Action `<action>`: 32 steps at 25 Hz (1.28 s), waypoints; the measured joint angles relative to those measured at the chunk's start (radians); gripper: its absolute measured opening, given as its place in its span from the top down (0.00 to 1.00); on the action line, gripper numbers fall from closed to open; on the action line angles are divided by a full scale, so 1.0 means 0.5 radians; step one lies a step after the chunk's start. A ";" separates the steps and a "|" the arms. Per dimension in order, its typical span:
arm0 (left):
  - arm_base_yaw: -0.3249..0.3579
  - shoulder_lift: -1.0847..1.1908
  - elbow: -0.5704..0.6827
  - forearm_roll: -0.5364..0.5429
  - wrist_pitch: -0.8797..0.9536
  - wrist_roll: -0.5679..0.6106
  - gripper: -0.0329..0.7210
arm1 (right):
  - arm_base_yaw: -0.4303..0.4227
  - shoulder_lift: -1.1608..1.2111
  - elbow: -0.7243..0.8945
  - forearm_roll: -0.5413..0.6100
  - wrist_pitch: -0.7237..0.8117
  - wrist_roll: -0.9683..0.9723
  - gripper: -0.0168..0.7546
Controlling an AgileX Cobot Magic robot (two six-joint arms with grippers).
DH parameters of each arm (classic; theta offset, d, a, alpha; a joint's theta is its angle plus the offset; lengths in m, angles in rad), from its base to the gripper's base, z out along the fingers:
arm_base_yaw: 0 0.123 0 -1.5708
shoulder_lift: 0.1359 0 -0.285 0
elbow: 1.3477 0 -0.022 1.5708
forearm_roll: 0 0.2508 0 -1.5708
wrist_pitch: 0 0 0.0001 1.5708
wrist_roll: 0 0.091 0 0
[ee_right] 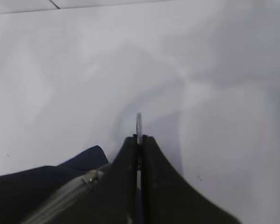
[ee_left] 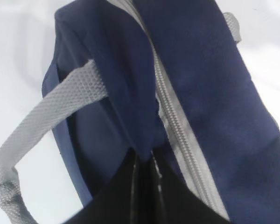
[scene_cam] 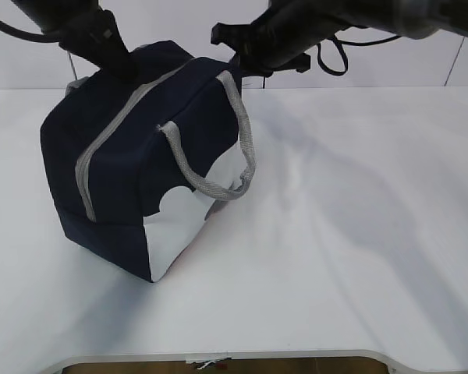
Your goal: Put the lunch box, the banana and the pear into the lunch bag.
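Note:
The navy lunch bag [scene_cam: 125, 179] stands on the white table [scene_cam: 359, 234] at the left, and its grey zipper [scene_cam: 113, 132] looks closed along the length that shows. My left gripper [scene_cam: 121, 68] is at the bag's back left top. In the left wrist view it [ee_left: 144, 156] is shut on a fold of the navy fabric [ee_left: 126, 93] beside the zipper [ee_left: 175, 121]. My right gripper [scene_cam: 235, 61] is at the bag's far top end. In the right wrist view it [ee_right: 139, 138] is shut on the thin metal ring pull [ee_right: 139, 122]. The lunch box, banana and pear are out of view.
A grey strap handle [scene_cam: 218, 175] hangs down the bag's near side over the white patch [scene_cam: 179, 234]. The other handle [ee_left: 32, 126] loops on the far side. The table's front edge [scene_cam: 218, 357] is near the bottom of the exterior view.

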 joint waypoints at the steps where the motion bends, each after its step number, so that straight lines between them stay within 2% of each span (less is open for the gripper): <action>1: 0.004 0.000 0.000 0.005 0.004 0.000 0.96 | 0.000 0.019 0.000 -0.012 0.021 0.000 0.96; 23: 0.013 -0.002 0.000 0.017 0.023 0.003 0.96 | -0.013 0.103 -0.014 -0.037 0.159 -0.053 0.95; 25: 0.013 -0.002 0.000 0.017 0.027 0.003 0.96 | -0.016 0.103 -0.014 -0.037 0.162 -0.078 0.89; 32: 0.019 -0.012 0.000 0.017 0.048 0.003 0.96 | -0.022 0.103 -0.014 -0.025 0.167 -0.091 0.54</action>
